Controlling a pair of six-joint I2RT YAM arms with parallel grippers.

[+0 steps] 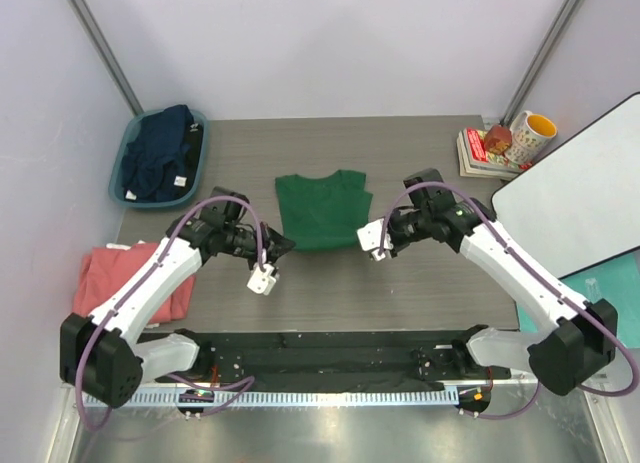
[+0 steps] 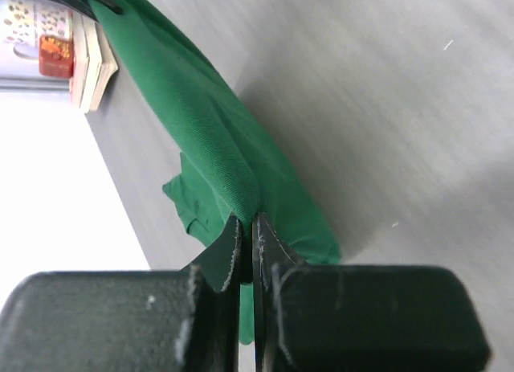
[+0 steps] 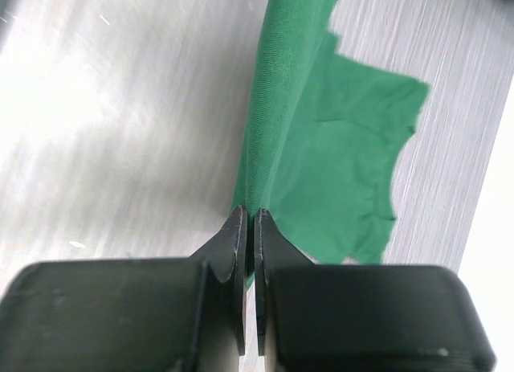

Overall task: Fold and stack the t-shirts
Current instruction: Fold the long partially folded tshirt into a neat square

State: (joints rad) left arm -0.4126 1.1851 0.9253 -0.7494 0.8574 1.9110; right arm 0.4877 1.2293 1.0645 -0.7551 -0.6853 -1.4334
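The dark green t-shirt (image 1: 322, 209) lies on the grey table (image 1: 420, 283) in the middle, partly folded, with its near edge lifted. My left gripper (image 1: 283, 246) is shut on its near left corner; the left wrist view shows the gripper (image 2: 247, 221) pinching a taut fold of the green cloth (image 2: 201, 131). My right gripper (image 1: 369, 233) is shut on the near right corner; the right wrist view shows the gripper (image 3: 248, 214) closed on the green cloth (image 3: 345, 163). The salmon-pink t-shirt (image 1: 125, 278) lies at the left edge. The navy t-shirt (image 1: 160, 153) is in the teal tub (image 1: 200, 158).
A stack of books (image 1: 478, 153) and a patterned mug (image 1: 530, 135) stand at the back right corner. A large white board (image 1: 570, 203) lies over the table's right side. The books also show in the left wrist view (image 2: 88, 59).
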